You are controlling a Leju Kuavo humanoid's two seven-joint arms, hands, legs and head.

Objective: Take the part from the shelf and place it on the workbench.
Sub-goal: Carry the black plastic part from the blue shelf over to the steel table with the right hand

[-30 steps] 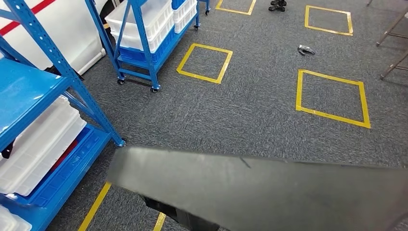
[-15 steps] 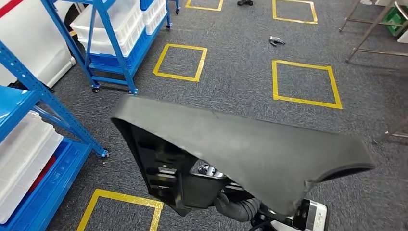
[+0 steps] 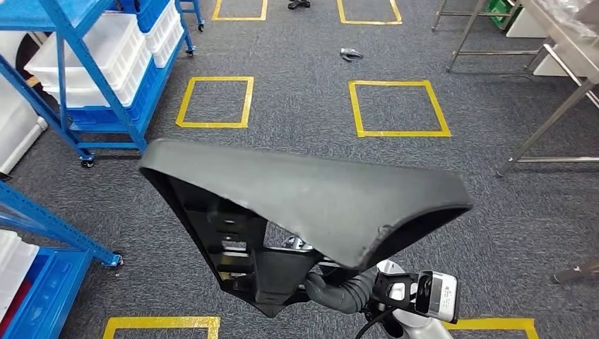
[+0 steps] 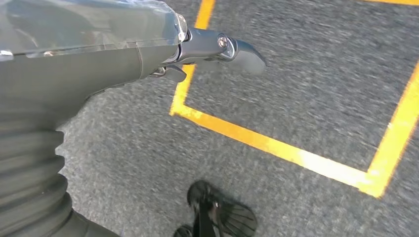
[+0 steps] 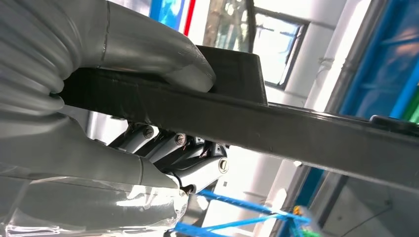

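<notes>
The part (image 3: 311, 205) is a large black moulded panel with a ribbed bracket on its underside. It spreads across the middle of the head view, held above the carpet. My right hand (image 3: 337, 291) grips it from underneath. In the right wrist view the grey thumb (image 5: 163, 54) presses on one face of the part's black edge (image 5: 276, 128) and the darker fingers (image 5: 173, 148) curl against the other. My left hand (image 4: 148, 49) hangs over the floor holding nothing, one dark finger (image 4: 227, 48) stretched out.
Blue shelves (image 3: 78, 70) with white bins stand at the left. A metal workbench (image 3: 565, 53) on thin legs stands at the far right. Yellow tape squares (image 3: 398, 107) mark the grey carpet, and a small dark object (image 3: 351, 54) lies beyond them.
The camera has turned right: the shelves have slid left and the workbench legs have come into view. The part now sits higher in the view, showing my right wrist beneath it.
</notes>
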